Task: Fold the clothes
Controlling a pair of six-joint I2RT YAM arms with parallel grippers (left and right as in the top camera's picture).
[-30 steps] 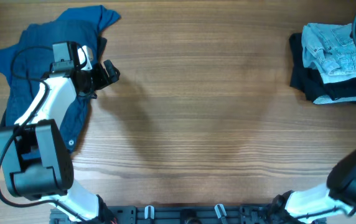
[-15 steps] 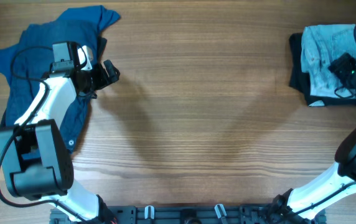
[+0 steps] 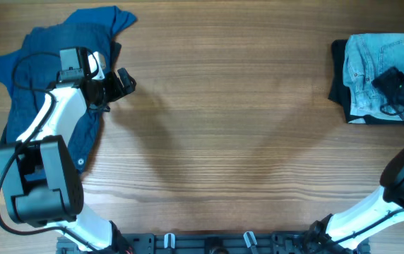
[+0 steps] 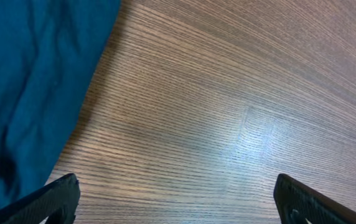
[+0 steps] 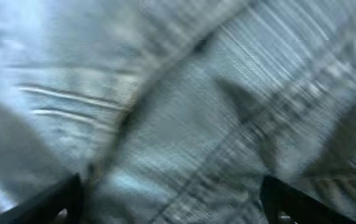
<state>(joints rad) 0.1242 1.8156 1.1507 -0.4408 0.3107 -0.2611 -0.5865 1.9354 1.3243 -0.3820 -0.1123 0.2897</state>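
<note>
The pale-blue denim shorts (image 3: 366,70) lie folded on top of a black garment (image 3: 339,79) at the far right of the table. My right gripper (image 3: 388,86) is over the shorts with its jaws open; in the right wrist view blurred denim (image 5: 184,106) fills the frame between the two dark fingertips (image 5: 53,202). A dark navy garment (image 3: 39,63) lies crumpled at the far left. My left gripper (image 3: 123,79) is open and empty, just right of the navy garment's edge (image 4: 28,93), over bare wood.
The wooden table (image 3: 223,134) stretches between the two piles. The left arm's white links (image 3: 54,120) lie over the navy garment. The arm bases and a black rail (image 3: 209,243) sit at the near edge.
The right gripper came down onto the stack at the far right. The shorts went from crumpled to lying flatter and squared on the black garment. The left arm has not moved.
</note>
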